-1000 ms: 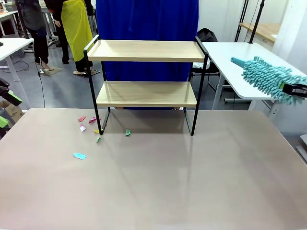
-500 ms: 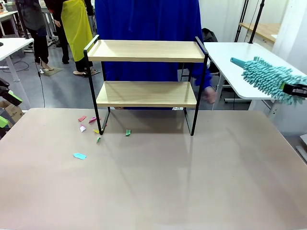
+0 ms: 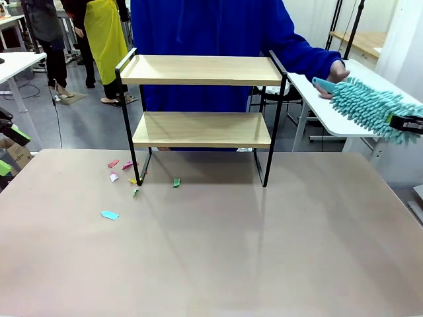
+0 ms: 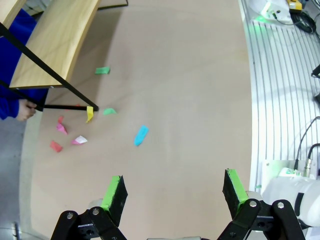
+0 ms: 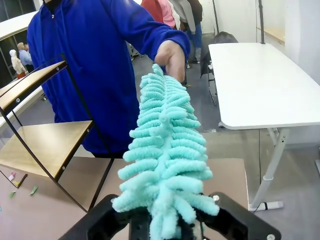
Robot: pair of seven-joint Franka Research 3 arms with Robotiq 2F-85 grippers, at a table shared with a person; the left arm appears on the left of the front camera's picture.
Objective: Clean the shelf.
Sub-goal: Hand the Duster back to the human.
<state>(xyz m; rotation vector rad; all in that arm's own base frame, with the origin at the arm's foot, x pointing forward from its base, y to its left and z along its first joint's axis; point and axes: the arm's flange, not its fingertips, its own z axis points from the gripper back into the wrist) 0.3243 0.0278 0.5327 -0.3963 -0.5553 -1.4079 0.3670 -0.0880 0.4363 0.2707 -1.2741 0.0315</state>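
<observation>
Small two-tier shelf [image 3: 201, 99], two light wooden boards in a thin black metal frame on four black legs, stands upright at the far middle of the beige desk [image 3: 218, 251]. Both boards look bare in the front view.

Scraps of coloured paper [image 3: 125, 175] lie on the desk by the shelf's left front leg: pink, white, yellow and green bits close to the leg, one light-blue piece [image 3: 110, 214] a little nearer the robot, apart from the rest. The left wrist view shows the same scatter beside the leg's foot.

Right claw [image 5: 165, 225] is clenched on the base of a fluffy teal chenille duster [image 3: 370, 109]; in the right wrist view the tufted head rises straight up from between the black fingers. From the front, the duster hangs in the air at the right edge, above the white side table [image 3: 330, 92], well to the right of the shelf and about level with its top board.

Person in a blue long-sleeved top [image 3: 205, 30] stands behind the shelf. One hand [image 3: 334, 71] reaches out and touches the far tip of the duster; the right wrist view shows the hand [image 5: 172, 56] closed over that tip.

Left claw [image 4: 172, 192] is released, green pads wide apart, hanging above bare desk near the paper scraps, holding nothing.
</observation>
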